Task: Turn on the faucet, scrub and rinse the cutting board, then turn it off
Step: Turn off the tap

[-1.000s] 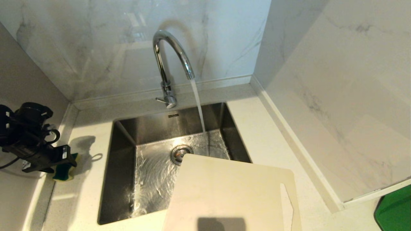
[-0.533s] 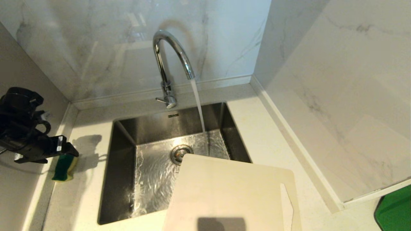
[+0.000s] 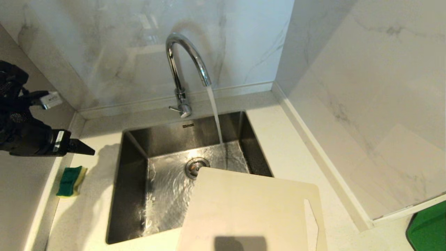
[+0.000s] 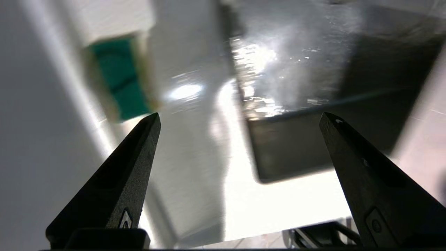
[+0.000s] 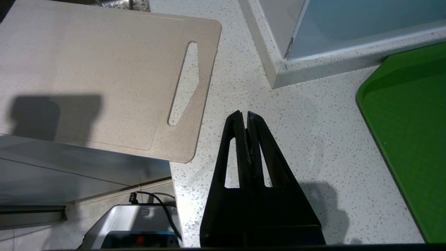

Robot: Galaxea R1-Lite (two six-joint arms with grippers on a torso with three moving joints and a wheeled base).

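Note:
The chrome faucet (image 3: 181,59) stands behind the sink and runs; its water stream (image 3: 215,115) falls into the basin. At the near right the cream cutting board (image 3: 244,209) lies flat, its far corner over the sink and its handle slot on the right; it also shows in the right wrist view (image 5: 97,69). My left gripper (image 3: 75,127) hangs open and empty above the counter left of the sink (image 4: 240,115). Below it a green-and-yellow sponge (image 3: 71,180) lies flat (image 4: 120,78). My right gripper (image 5: 243,113) is shut over the counter beside the board's handle end.
The steel sink (image 3: 132,174) is wet, with a drain in its middle. Marble walls close in the back and the right. A green tray (image 3: 428,226) sits on the counter at the far right (image 5: 411,139). The counter's front edge runs just under the board.
My left gripper opened, let go of the sponge and rose away from it. The sponge now lies alone on the counter. Water keeps running; the board and right arm have not moved.

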